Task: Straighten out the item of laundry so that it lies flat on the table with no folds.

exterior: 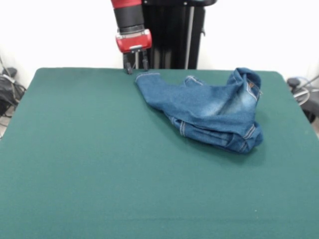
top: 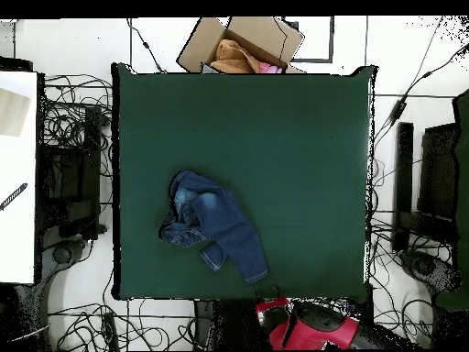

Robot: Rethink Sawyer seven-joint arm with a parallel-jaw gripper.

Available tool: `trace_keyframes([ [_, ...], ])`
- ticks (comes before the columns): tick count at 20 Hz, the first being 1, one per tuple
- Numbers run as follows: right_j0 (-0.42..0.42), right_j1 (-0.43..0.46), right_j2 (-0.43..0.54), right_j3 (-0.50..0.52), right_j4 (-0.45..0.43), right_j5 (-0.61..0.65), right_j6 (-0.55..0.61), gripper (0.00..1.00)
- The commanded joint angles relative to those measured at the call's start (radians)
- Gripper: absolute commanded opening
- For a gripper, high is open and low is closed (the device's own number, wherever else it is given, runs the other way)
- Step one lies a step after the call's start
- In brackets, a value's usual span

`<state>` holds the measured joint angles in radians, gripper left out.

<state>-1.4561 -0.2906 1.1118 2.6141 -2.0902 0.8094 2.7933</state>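
Front view, L to R: gripper (exterior: pixel 136 68) at table (exterior: pixel 75 164) far edge, two fingers slightly spread, holding nothing, just beside jeans (exterior: pixel 209 107) leg hem. Jeans bunched right of centre, waist end heaped and doubled over. Denim judged soft but weighty, non-slip on cloth. Best hold: hem or waistband, pull outward.

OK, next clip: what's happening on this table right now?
A Sawyer arm is set to flatten a pair of small jeans on the green table. Nothing is being handled at this moment: the gripper hangs at the table's edge by the robot, beside the end of one leg, jaws open and empty. The jeans are bunched and folded over on themselves, one leg stretched toward the gripper. A cardboard box of cloth sits past the opposite edge.
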Motion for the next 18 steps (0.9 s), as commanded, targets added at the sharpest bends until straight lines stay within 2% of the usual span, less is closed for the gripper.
trace_keyframes([
  [1, -0.035, 0.2, 0.052, -0.117, -0.23, 0.159, 0.306, 1.0],
  [9, -0.066, 0.259, 0.042, -0.143, -0.288, 0.147, 0.251, 1.0],
  [18, -0.015, 0.246, 0.054, -0.174, -0.26, 0.158, 0.224, 1.0],
])
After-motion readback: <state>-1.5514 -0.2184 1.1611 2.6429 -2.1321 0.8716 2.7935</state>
